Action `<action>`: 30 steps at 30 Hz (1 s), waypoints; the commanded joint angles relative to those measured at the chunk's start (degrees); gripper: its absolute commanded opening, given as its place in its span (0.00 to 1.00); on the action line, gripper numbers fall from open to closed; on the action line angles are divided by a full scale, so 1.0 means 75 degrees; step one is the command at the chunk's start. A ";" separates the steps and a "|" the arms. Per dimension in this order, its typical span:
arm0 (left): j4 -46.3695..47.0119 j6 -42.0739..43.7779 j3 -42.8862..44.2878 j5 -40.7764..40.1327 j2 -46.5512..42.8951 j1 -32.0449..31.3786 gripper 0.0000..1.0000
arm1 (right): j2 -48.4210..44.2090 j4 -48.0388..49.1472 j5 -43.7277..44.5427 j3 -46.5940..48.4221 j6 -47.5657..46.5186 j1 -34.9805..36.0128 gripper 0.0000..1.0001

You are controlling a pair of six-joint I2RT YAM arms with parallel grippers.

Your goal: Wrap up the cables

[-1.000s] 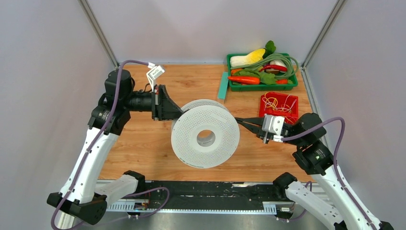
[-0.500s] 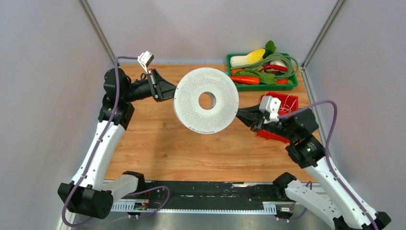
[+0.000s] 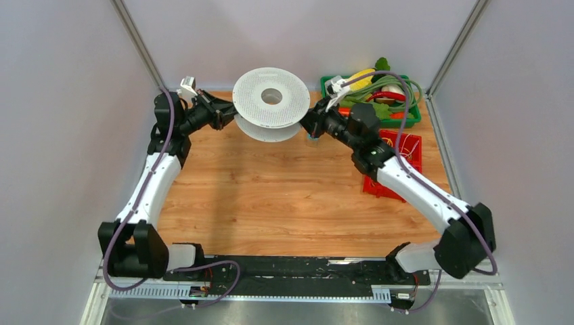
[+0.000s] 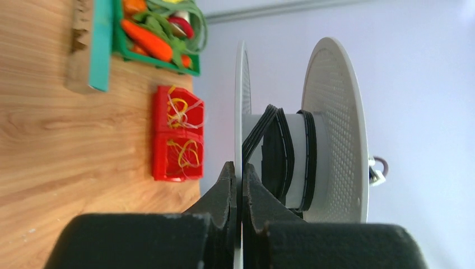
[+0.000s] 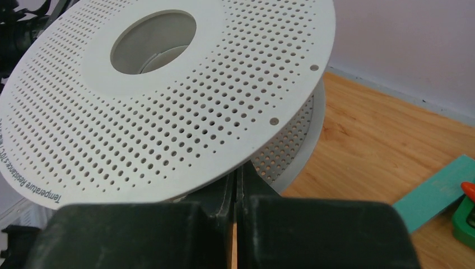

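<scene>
A white perforated spool [image 3: 271, 108] hangs in the air over the table's back edge, its flanges nearly level. The thin black cable [image 4: 278, 151] is wound in several turns round its hub, between the flanges [image 4: 336, 112]. My left gripper [image 3: 229, 116] is on the spool's left side and is shut on the rim of one flange [image 4: 240, 171]. My right gripper [image 3: 310, 122] is on the spool's right side. Its jaws are shut, with the tips [image 5: 236, 171] tucked under the upper flange [image 5: 168, 84]. What they hold, if anything, is hidden.
A green tray [image 3: 406, 123] with toy vegetables and a green hose stands at the back right. A red bin [image 3: 406, 145] of rubber bands sits in front of it, under my right arm. A teal block [image 5: 437, 193] lies beside the tray.
Both arms have carried the spool from over the table's middle slightly down and toward the back wall. The spool has turned from tilted toward the camera to nearly flat.
</scene>
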 commanded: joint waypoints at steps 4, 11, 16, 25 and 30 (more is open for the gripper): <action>0.1872 0.0051 0.0372 -0.0698 0.2084 0.0274 0.00 | 0.2370 0.0926 0.1242 0.1807 0.0252 0.0275 0.00; 0.2446 0.0414 0.1708 -0.0463 0.4405 0.0391 0.00 | 0.5452 0.1312 0.0774 0.4244 0.0755 0.0006 0.00; 0.2635 0.0706 0.2505 -0.0486 0.6033 0.0415 0.00 | 0.7211 0.1664 0.0925 0.5511 0.0966 -0.0147 0.00; 0.2728 0.1000 0.3806 -0.0592 0.8016 0.0415 0.00 | 0.8983 0.2015 0.1265 0.6755 0.1201 -0.0347 0.00; 0.2483 0.0954 0.4567 -0.0838 0.8778 0.0415 0.01 | 0.9709 0.1923 0.1559 0.7398 0.1458 -0.0405 0.00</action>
